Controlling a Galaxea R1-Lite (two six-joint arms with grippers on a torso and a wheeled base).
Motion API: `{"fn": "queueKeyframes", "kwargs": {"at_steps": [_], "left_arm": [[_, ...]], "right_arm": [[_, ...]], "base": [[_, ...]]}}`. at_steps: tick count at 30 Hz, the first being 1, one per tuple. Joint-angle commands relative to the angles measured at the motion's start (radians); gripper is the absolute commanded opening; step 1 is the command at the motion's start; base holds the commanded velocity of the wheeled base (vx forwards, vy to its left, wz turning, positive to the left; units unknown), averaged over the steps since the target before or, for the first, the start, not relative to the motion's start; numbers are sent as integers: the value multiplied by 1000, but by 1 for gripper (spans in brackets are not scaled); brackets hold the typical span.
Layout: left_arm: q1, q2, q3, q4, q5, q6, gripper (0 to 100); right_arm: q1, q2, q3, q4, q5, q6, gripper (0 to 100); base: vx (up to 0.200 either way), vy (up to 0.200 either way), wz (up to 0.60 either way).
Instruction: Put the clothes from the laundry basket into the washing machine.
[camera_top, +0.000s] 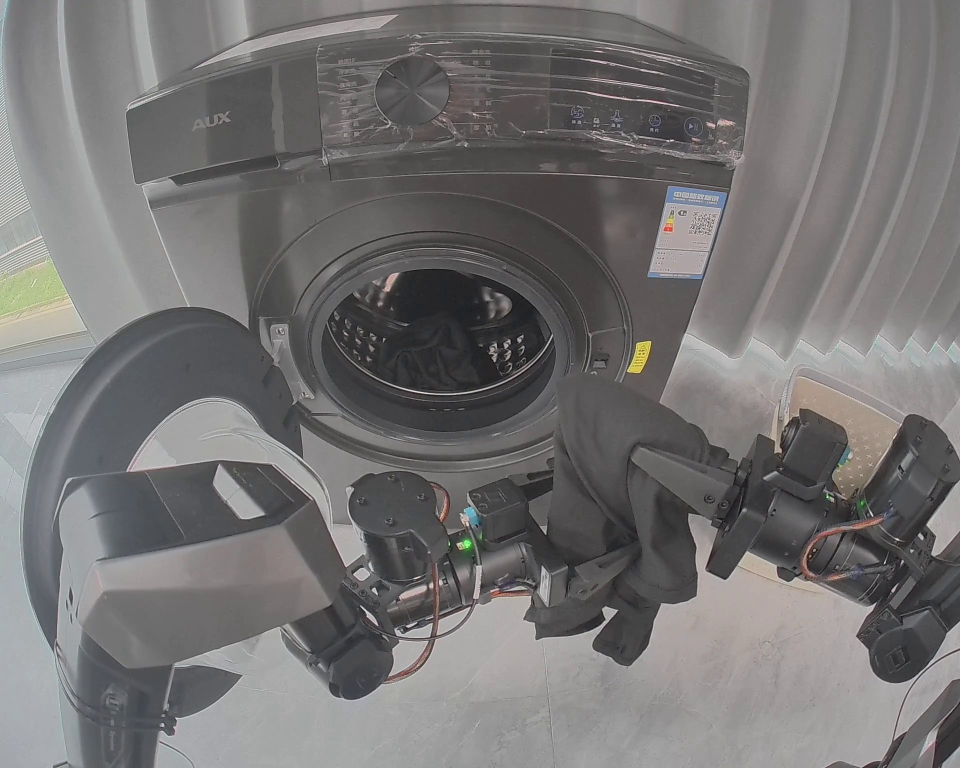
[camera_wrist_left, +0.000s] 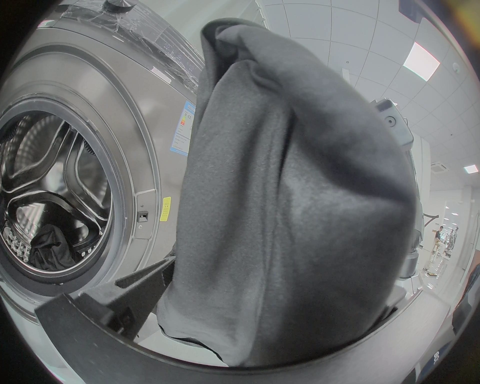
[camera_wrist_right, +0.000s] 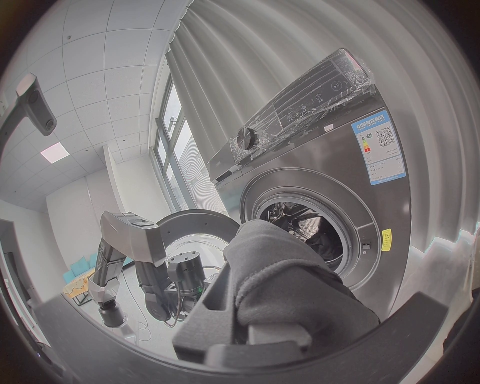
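A dark grey garment (camera_top: 610, 470) hangs in front of the washing machine (camera_top: 440, 200), just below and right of its open drum (camera_top: 350, 340). My right gripper (camera_top: 655, 463) is shut on its upper part, coming in from the right; one finger (camera_wrist_right: 215, 310) shows beside the cloth (camera_wrist_right: 295, 290). My left gripper (camera_top: 598, 578) sits low against the garment's hanging end and stands open, one finger (camera_wrist_left: 145, 292) wide of the cloth (camera_wrist_left: 290, 200) that drapes over it. Another dark garment (camera_top: 430, 355) lies inside the drum. The laundry basket (camera_top: 850, 405) stands on the floor at the right, behind my right arm.
The round machine door (camera_top: 150, 380) is swung fully open to the left, close to my left arm. Pale curtains (camera_top: 860, 200) hang behind and to the right of the machine. Light tiled floor (camera_top: 720, 680) lies below the grippers.
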Motion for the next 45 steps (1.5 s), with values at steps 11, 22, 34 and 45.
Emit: {"fn": "queueKeyframes", "kwargs": {"at_steps": [11,22,34,45], "left_arm": [[16,15,-17,-3,8,-3,0],[5,-174,59,-3,9,-7,0],[-10,-257,118,-3,11,-9,0],[13,-245,46,-1,62,-21,0]], "right_arm": [[-17,-3,-16,-2,-1,3,0],[-172,69,-48,-2,-22,1,0],[-185,125,-30,-2,-21,1,0],[-162,98,113,-2,2,-4,100]], "base": [[0,0,0],[0,0,0],[0,0,0],[0,0,0]]}}
